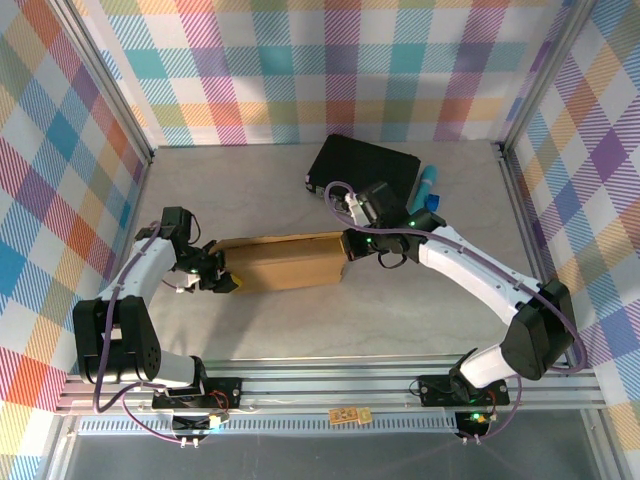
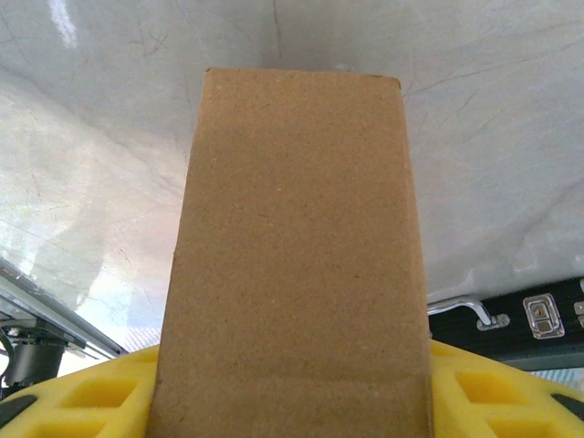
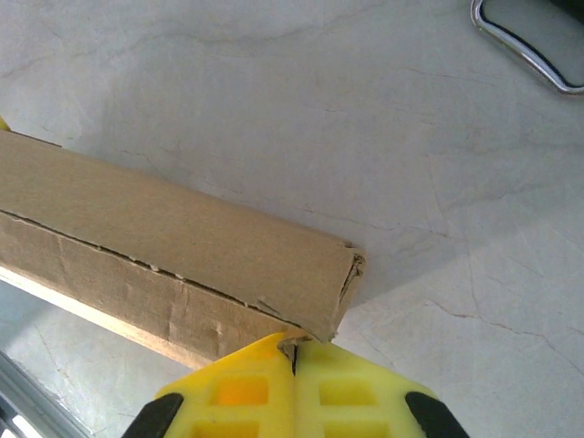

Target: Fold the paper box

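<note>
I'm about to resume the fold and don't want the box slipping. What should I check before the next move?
1. Left gripper on one end of the box: ok, the box fills the gap between its fingers.
2. Right gripper at the other end: ok, shut with its tips at the corner.
3. Right gripper actually pinching cardboard: ok, the corner edge is held between its fingertips.
4. Side seam closed: cannot tell, a ragged dark line runs along it in the right wrist view.
5. Case apart from the box: ok, bare table lies between them.
</note>
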